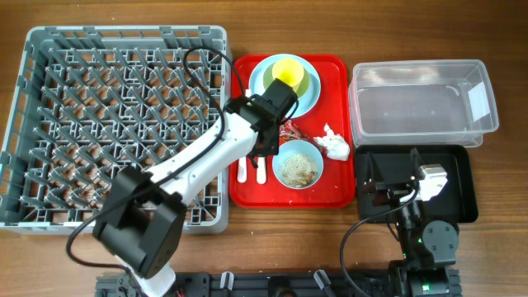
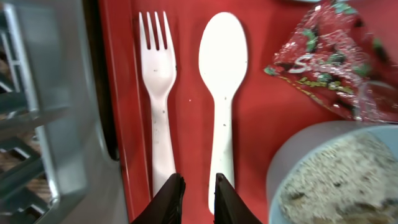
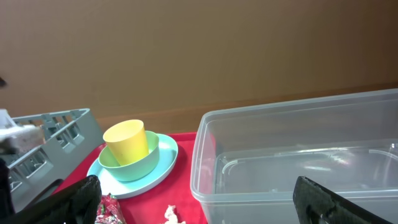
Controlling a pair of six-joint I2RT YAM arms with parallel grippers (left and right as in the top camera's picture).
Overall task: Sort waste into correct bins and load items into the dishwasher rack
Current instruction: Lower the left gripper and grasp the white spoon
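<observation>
The white fork (image 2: 158, 93) and spoon (image 2: 224, 81) lie side by side at the left edge of the flat red tray (image 1: 330, 190). My left gripper (image 2: 198, 186) hovers over their handles, nearly shut and holding nothing; it also shows in the overhead view (image 1: 262, 148). The red wrapper (image 2: 329, 62) and a bowl of rice-like scraps (image 1: 298, 163) lie beside it. The napkin (image 1: 334, 142) is right of them. The yellow cup (image 1: 287, 73) sits in a bowl (image 1: 307, 82) on the plate (image 1: 257, 82). My right gripper (image 1: 388, 186) is open and empty over the black tray (image 1: 462, 165).
The grey rack (image 1: 124, 33) fills the left, its wall next to the fork (image 2: 56, 124). The clear tub (image 1: 421, 103) with its white label (image 1: 477, 97) stands behind the black tray, close in front of the right wrist (image 3: 298, 124).
</observation>
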